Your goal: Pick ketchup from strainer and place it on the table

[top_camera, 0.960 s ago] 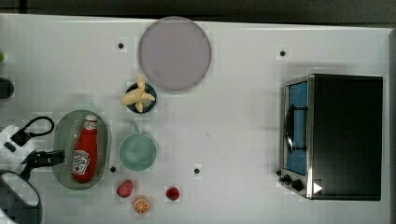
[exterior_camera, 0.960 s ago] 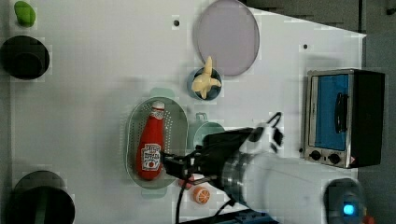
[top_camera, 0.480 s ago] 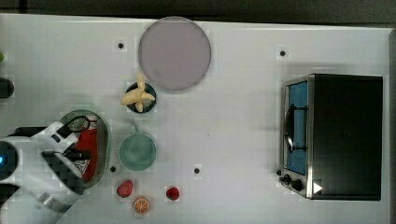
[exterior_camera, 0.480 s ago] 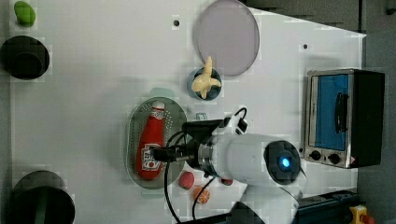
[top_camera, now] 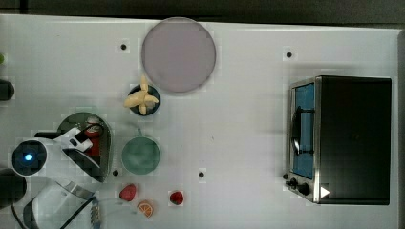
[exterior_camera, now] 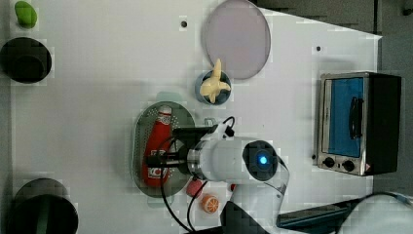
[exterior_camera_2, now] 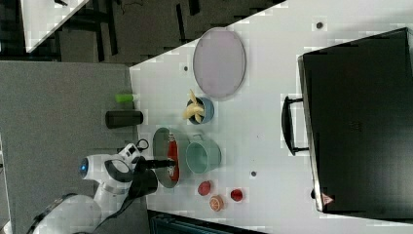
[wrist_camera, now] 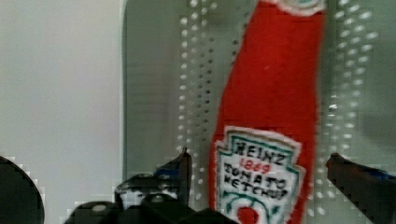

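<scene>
place: probably a robot lab | evidence: white table with toy food, toaster oven, robot arm

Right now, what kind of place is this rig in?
Probably a lab bench staged as a toy kitchen: a white table with a toaster oven, a ketchup in a strainer, and a robot gripper.

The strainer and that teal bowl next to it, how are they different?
The strainer is a pale green oval full of small holes, while the teal bowl is round, smaller and has no visible holes. The strainer holds the ketchup, lying flat; the bowl looks empty. Both sit on the white table.
</scene>
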Controlling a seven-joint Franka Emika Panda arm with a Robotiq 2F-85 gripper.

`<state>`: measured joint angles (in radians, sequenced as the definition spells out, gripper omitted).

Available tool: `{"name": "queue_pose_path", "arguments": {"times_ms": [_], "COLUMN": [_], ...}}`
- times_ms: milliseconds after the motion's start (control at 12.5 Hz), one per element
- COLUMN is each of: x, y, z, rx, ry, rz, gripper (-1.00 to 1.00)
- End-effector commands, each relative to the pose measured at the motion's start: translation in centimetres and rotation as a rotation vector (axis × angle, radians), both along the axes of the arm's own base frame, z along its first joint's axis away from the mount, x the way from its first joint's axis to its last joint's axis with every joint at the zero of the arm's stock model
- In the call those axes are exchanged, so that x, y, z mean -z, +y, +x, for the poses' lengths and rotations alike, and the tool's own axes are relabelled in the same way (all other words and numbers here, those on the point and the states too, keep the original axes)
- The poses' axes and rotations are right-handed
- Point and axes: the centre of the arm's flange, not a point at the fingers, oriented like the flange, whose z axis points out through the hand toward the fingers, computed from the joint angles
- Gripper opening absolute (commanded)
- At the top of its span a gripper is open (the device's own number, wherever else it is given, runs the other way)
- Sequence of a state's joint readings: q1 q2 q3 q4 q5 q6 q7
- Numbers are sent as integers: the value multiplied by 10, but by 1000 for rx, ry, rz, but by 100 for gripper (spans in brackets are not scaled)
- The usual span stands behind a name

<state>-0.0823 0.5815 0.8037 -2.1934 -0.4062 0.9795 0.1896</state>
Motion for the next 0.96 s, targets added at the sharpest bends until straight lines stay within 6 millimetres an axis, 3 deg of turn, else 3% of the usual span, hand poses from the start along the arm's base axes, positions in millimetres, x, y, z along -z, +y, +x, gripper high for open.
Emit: {"name": "queue_pose_path", "arguments": {"times_ms": [80, 160, 400, 560, 720, 960], "x": [9, 17, 21, 12, -10, -69], "y": [3, 1, 2, 5, 8, 15], "z": [3, 3, 3, 4, 4, 8], "rx": [94, 88, 81, 76, 67, 125], "ry": [-9, -8, -10, -24, -51, -57], "rz": [-11, -21, -10, -11, -23, -47], "gripper": [100, 91, 20, 18, 18, 18]}}
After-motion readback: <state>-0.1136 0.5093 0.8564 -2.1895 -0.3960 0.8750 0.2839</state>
